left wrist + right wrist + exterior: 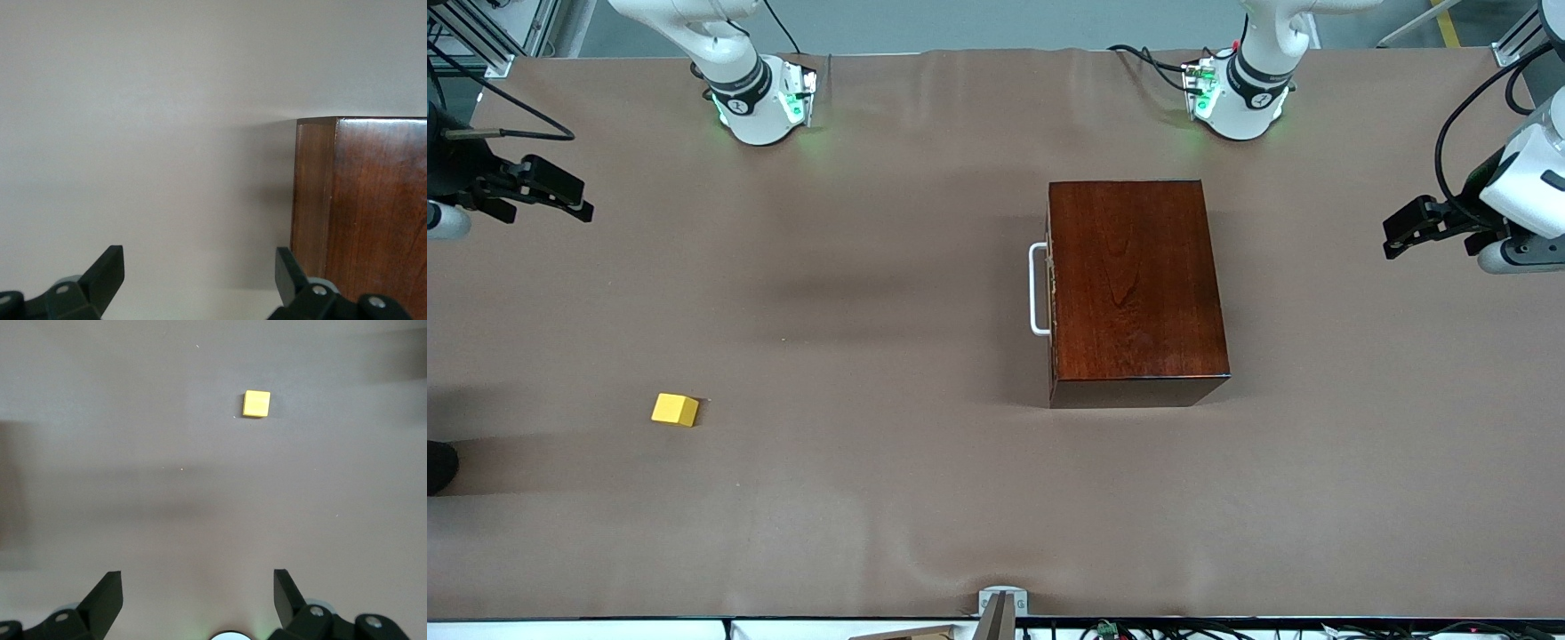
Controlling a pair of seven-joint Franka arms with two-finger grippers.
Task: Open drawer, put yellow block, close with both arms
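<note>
Nothing is under way yet: the drawer (pixel 1051 289) sits shut in the wooden box (pixel 1134 284), handle (pixel 1038 289) facing the right arm's end of the desk (pixel 925 498). The yellow block (pixel 675 409) lies well apart, nearer the front camera. Left tool (pixel 1409 227) and right tool (pixel 551 191) hover released at their desk ends. Next: grip that handle and pull.

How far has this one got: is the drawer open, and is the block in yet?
Nothing is done yet. The drawer sits shut in the wooden box, and the yellow block lies on the table toward the right arm's end. The left gripper and right gripper hang open and empty at the table's ends. Opening, loading and closing all remain.
</note>
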